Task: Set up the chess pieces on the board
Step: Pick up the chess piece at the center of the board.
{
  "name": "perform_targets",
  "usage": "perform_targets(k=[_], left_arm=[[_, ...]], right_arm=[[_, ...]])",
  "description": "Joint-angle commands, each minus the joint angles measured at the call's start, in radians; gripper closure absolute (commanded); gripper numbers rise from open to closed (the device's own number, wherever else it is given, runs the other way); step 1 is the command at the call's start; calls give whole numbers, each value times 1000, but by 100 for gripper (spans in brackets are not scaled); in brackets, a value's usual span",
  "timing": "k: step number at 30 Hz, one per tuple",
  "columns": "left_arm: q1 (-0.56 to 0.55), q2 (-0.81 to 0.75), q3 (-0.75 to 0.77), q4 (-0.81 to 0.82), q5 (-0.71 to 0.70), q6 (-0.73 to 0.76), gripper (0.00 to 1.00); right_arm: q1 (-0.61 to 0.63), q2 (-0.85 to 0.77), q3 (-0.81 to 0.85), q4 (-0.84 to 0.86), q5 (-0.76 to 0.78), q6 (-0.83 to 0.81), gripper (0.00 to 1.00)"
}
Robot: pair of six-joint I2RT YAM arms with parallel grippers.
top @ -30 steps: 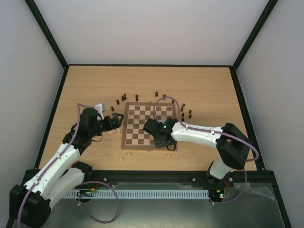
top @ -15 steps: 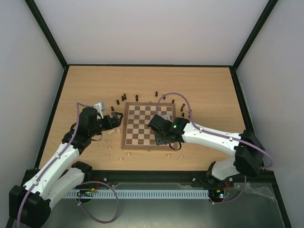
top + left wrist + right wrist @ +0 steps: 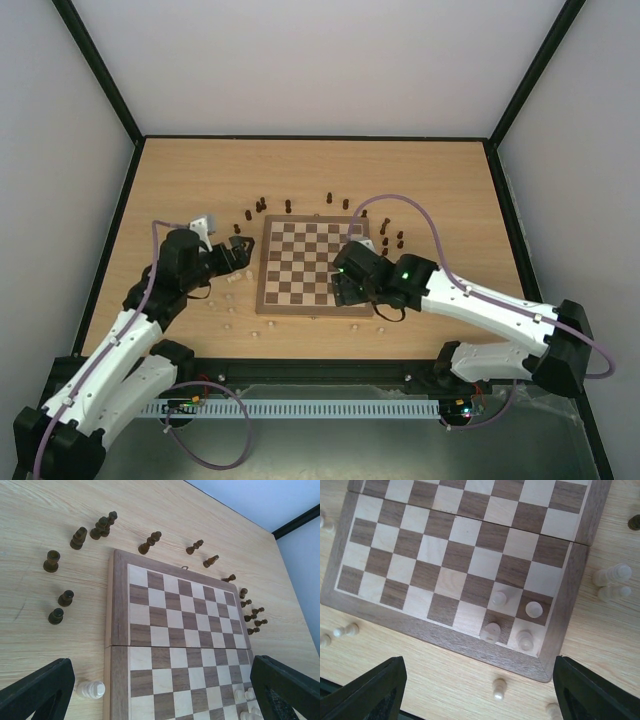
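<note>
Right gripper: released, jaws spread wide, nothing between them. It hangs over the near-right corner of the chessboard.

Four cream pieces stand upright in that corner. They form a two-by-two block on the last two rows, one per square, and are the only pieces I can see on squares.

Left gripper: also released and empty, fingers far apart. It sits off the board's left side, looking across it (top view puts it over the tabletop, just beside the left border).

Dark pieces: all off the board, on the table. They are strung along the far edge and round both far corners, with a tight cluster by the far-right corner. The ones left of the board stand upright; can't tell for the far ones.

Loose cream pieces, all on the table:
- one standing upright, just beside the left border
- two standing upright, just right of the filled corner
- one just in front of the near border
- a few more off the near-left corner
</note>
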Motion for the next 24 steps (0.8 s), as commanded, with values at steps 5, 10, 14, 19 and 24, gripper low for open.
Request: perform_targets(k=[5, 10, 14, 19, 24], left_arm=[[-4, -81, 12, -86, -7, -23, 0], [-4, -103, 1, -94, 6, -37, 0], [-3, -106, 3, -89, 5, -36, 0], [-4, -86, 0, -74, 13, -30, 1], [-4, -75, 0, -60, 21, -23, 1]], right_arm=[[-5, -74, -75, -14, -46, -15, 1], [-5, -103, -101, -24, -63, 3, 1], [-4, -118, -135, -21, -67, 22, 1], [-4, -112, -172, -3, -76, 48, 0], [12, -82, -196, 10, -64, 78, 17]])
